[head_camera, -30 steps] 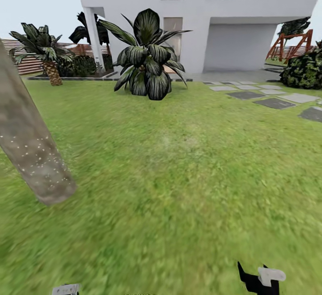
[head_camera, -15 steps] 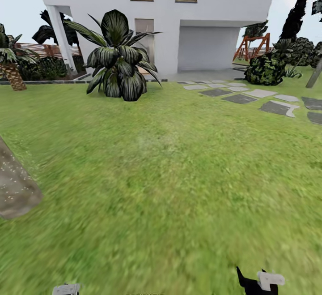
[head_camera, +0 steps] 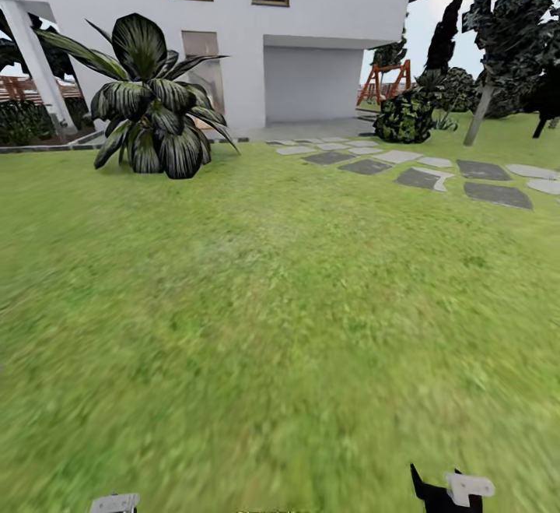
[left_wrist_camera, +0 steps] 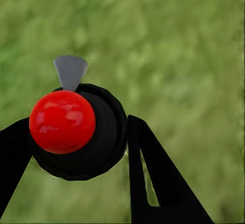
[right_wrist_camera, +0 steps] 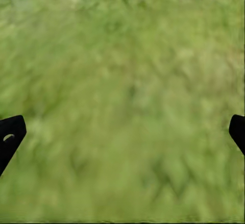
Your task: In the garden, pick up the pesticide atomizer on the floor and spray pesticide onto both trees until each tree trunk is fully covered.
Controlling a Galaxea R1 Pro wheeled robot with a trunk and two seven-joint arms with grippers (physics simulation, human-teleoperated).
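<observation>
In the left wrist view the pesticide atomizer (left_wrist_camera: 76, 132), a dark round body with a shiny red knob and a small grey nozzle, sits between two black fingers (left_wrist_camera: 153, 173). My left gripper (left_wrist_camera: 76, 127) is shut on it above blurred grass. My right gripper (right_wrist_camera: 125, 129) is open, its black fingertips wide apart over bare lawn. Both grippers peek in at the head view's lower edge, the left gripper (head_camera: 114, 504) and the right gripper (head_camera: 451, 490). A tall tree with a pale straight trunk (head_camera: 476, 117) stands far off at the right.
A wide green lawn (head_camera: 280, 303) stretches ahead to a white house (head_camera: 311, 22). A big dark-leaved plant (head_camera: 152, 108) grows at the left back. Grey stepping stones (head_camera: 420, 178) run across the right, past a dark shrub (head_camera: 404, 116) and a red swing frame (head_camera: 385, 81).
The whole view has swung to the right: the house and leafy plant slid left, and the speckled trunk at the left edge has left the picture. Both grippers keep their places.
</observation>
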